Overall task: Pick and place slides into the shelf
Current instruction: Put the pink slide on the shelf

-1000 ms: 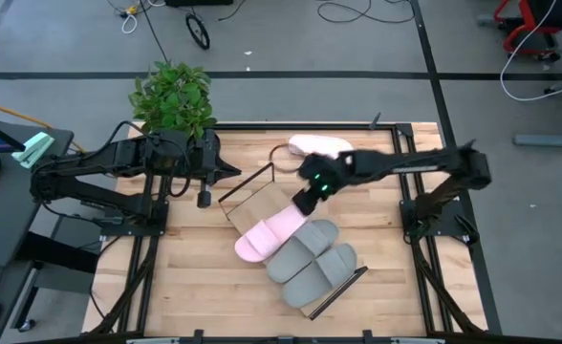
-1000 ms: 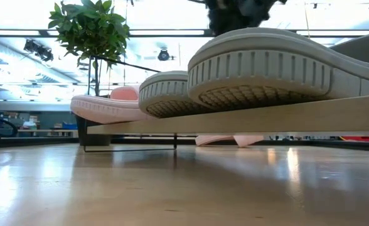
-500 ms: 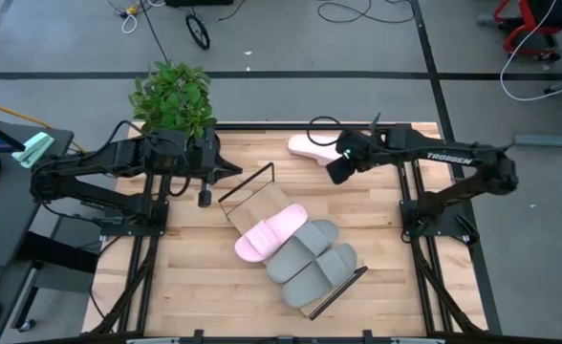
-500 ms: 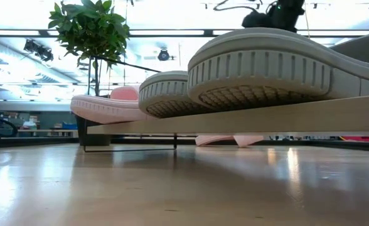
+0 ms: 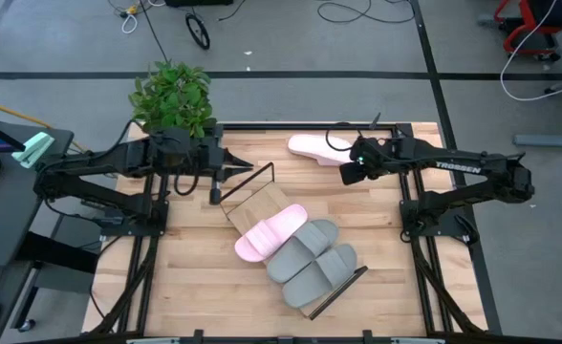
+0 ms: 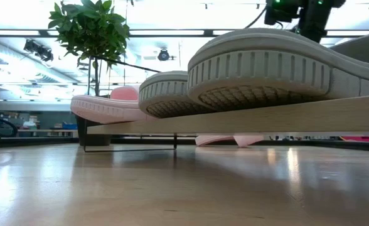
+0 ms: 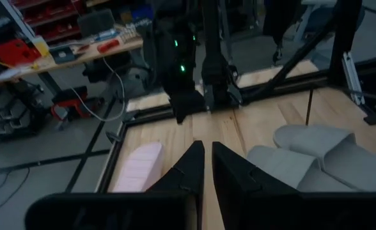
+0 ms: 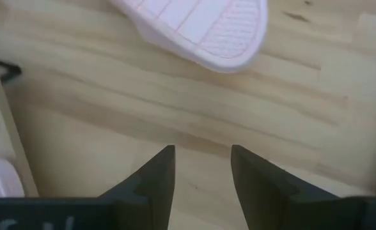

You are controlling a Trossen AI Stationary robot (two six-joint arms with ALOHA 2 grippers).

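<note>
The shelf (image 5: 252,203) lies slantwise on the table's middle. On it rest one pink slide (image 5: 270,232) and two grey slides (image 5: 303,250), (image 5: 321,272), side by side. A second pink slide (image 5: 317,147) lies on the tabletop at the far edge; its ribbed end (image 8: 207,19) shows ahead of my right gripper (image 8: 201,160). That gripper (image 5: 348,170) hangs open and tilted down just near-right of the slide, touching nothing. My left gripper (image 5: 248,170) points level at the shelf's far-left end, its fingers (image 7: 207,150) nearly together and holding nothing.
A potted plant (image 5: 173,96) stands at the table's far left corner. Thin black frame ends (image 5: 248,182), (image 5: 338,291) rise from the shelf's two short ends. Bare tabletop lies near left (image 5: 185,277) and right of the shelf (image 5: 381,239).
My right gripper has left the pink slide on the shelf and swung toward the table's far right, turning as it went, until it hangs by the pink slide at the far edge. It has stayed open. The slides on the shelf have kept still.
</note>
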